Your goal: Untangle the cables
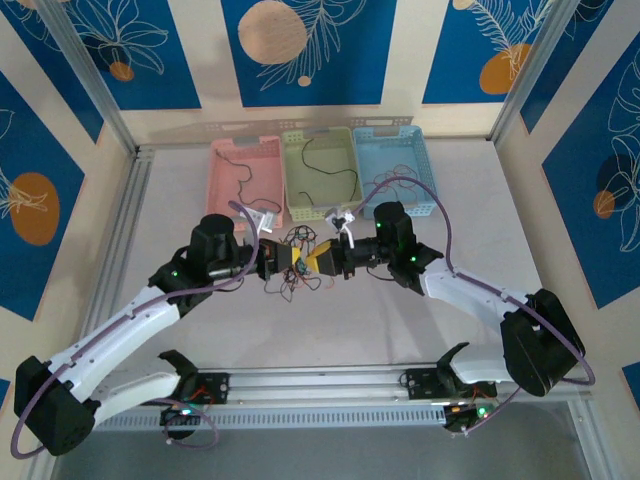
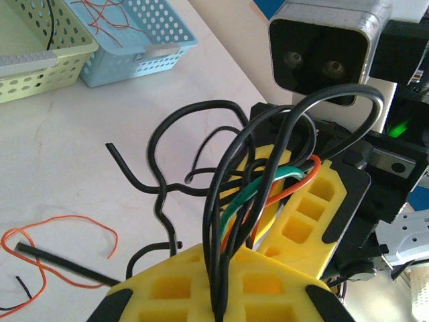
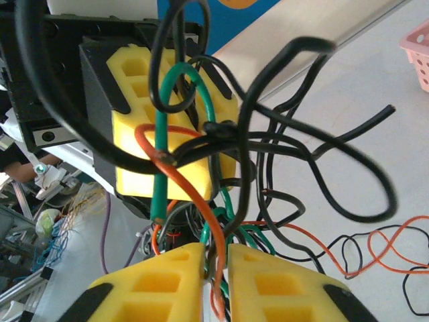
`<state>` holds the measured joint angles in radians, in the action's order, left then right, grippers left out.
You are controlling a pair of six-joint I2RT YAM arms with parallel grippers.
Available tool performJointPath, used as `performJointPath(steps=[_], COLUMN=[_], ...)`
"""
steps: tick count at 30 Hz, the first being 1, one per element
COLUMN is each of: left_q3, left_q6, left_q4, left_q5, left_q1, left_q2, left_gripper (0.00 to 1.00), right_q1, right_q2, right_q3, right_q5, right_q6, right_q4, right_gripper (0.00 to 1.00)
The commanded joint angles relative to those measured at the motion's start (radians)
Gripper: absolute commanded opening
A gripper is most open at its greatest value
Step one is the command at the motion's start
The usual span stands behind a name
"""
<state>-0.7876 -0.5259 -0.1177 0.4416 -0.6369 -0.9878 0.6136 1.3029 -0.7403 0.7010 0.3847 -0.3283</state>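
Cables [image 1: 298, 262] form a knotted bunch of black, orange and green wires near the middle of the table [image 1: 400, 330], between the two grippers. The left gripper [image 2: 216, 261] presses its yellow fingers together on several black strands. The right gripper [image 3: 216, 261] is almost closed, pinching orange and black strands. Behind stand a pink basket [image 1: 218, 175], a green basket [image 1: 290, 175] and a blue basket [image 1: 432, 170], each with loose wires inside.

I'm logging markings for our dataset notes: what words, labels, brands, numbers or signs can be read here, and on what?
No text can be read.
The pink basket, green basket and blue basket: no print visible.
The cables: no markings visible.
The white tags near the wrists: too small to tell whether they carry any print.
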Motion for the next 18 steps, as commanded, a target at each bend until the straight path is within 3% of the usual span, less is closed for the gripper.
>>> performJointPath(steps=[1, 3, 5, 8, 13, 18], left_q3=[0.004, 0.002, 0.001, -0.004, -0.007, -0.006], left_q6=[-0.005, -0.005, -0.004, -0.003, -0.002, -0.004], left_q4=[0.006, 0.003, 0.000, -0.005, -0.016, -0.008], left_q5=[0.010, 0.009, 0.008, 0.008, 0.004, 0.012], left_q1=[0.009, 0.008, 0.008, 0.009, 0.009, 0.009], left_q2=[0.023, 0.023, 0.025, 0.033, 0.045, 0.040], left_gripper=[0.00, 0.00, 0.00, 0.00, 0.00, 0.00], right_q1=[0.004, 0.003, 0.002, -0.003, -0.018, -0.014], right_q2=[-0.013, -0.023, -0.030, -0.042, -0.050, -0.030], right_q3=[-0.027, -0.027, -0.030, -0.034, -0.027, -0.030], right_q5=[0.014, 0.014, 0.033, 0.052, 0.064, 0.067], right_q6=[-0.026, -0.036, -0.055, -0.081, -0.078, -0.060], right_q4=[0.016, 0.028, 0.049, 0.086, 0.081, 0.062], right_gripper=[0.20, 0.36, 0.44, 0.43, 0.31, 0.32])
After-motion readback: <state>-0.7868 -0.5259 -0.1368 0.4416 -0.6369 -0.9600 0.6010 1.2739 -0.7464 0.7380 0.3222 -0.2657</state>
